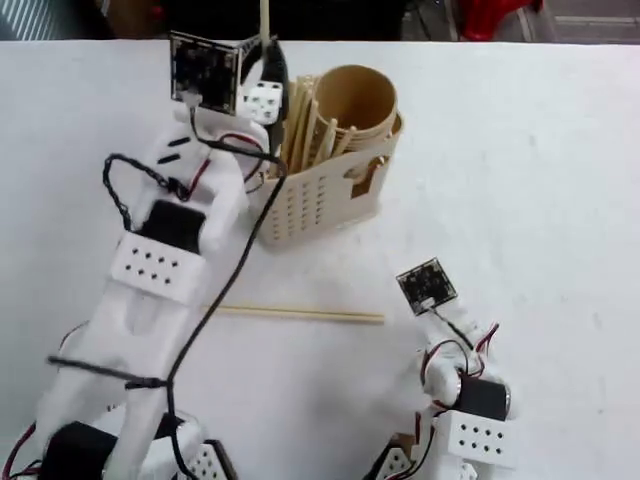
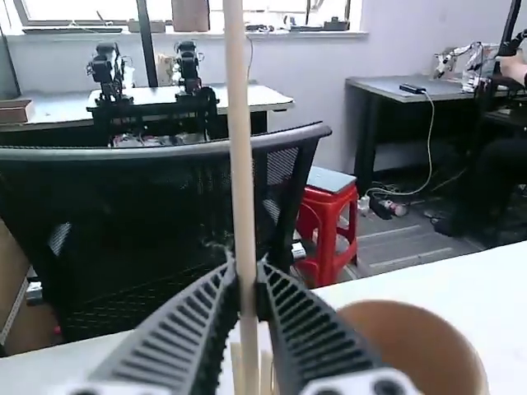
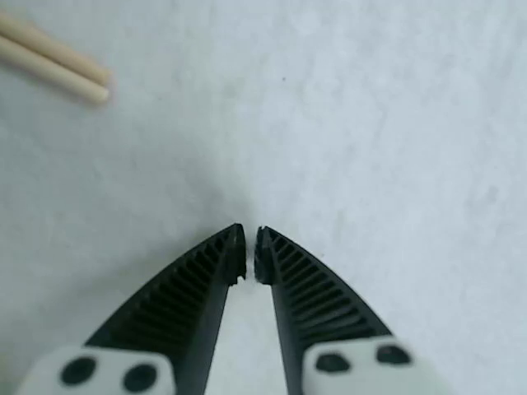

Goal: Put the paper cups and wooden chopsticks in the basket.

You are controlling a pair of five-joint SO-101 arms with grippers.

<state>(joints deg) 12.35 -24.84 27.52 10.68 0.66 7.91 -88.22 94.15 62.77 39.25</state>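
A cream perforated basket (image 1: 325,195) stands at the back middle of the table, with a brown paper cup (image 1: 355,98) and several wooden chopsticks (image 1: 305,125) leaning inside it. My left gripper (image 2: 245,284) is over the basket's left rim, shut on one upright chopstick (image 2: 235,123) that rises above the fingers; the cup's rim (image 2: 412,341) lies just below it. A pair of chopsticks (image 1: 300,314) lies flat on the table in front of the basket. My right gripper (image 3: 249,247) hangs shut and empty close over the bare table, with that pair's ends (image 3: 58,66) a short way off.
The left arm (image 1: 160,260) stretches from the front left corner up to the basket, its black cable draped alongside. The right arm (image 1: 465,400) sits low at the front right. A black mesh chair (image 2: 148,214) and a red stool (image 2: 329,222) stand beyond the far edge.
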